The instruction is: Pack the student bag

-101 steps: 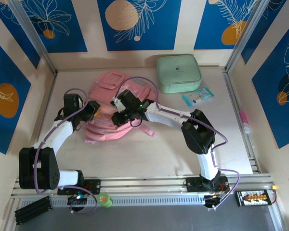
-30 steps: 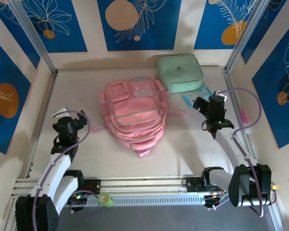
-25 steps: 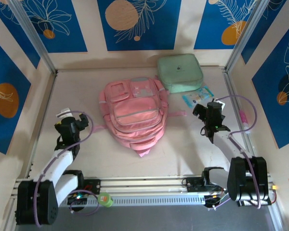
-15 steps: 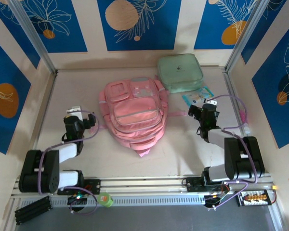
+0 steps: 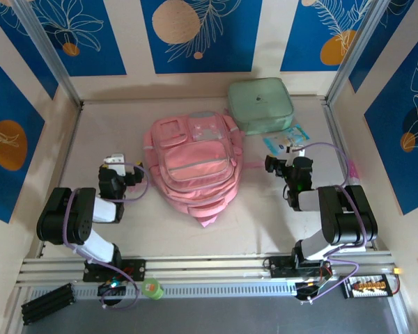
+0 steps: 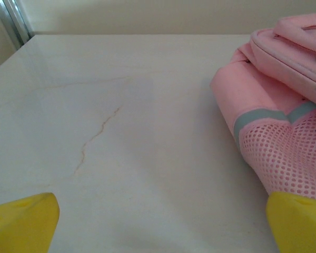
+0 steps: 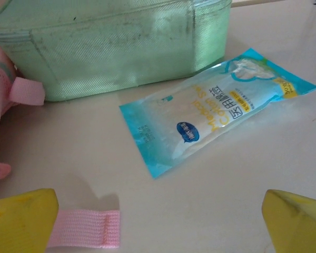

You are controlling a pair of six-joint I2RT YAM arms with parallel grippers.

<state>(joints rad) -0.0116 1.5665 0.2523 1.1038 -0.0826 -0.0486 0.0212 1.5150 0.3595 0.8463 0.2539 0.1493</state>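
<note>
Tabletop (image 5: pixel 251 223) open along near edge; student bag (image 5: pixel 195 163) central; left fingers (image 6: pixel 21 221), right fingers (image 7: pixel 21 211) spread, holding nothing.

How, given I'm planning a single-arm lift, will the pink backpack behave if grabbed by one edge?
The student bag is probably floppy: its fabric lies in soft folds, so it would likely sag around one grip. Its mesh side pocket looks grippy, not slippery. Its loose strap may trail and drag.
</note>
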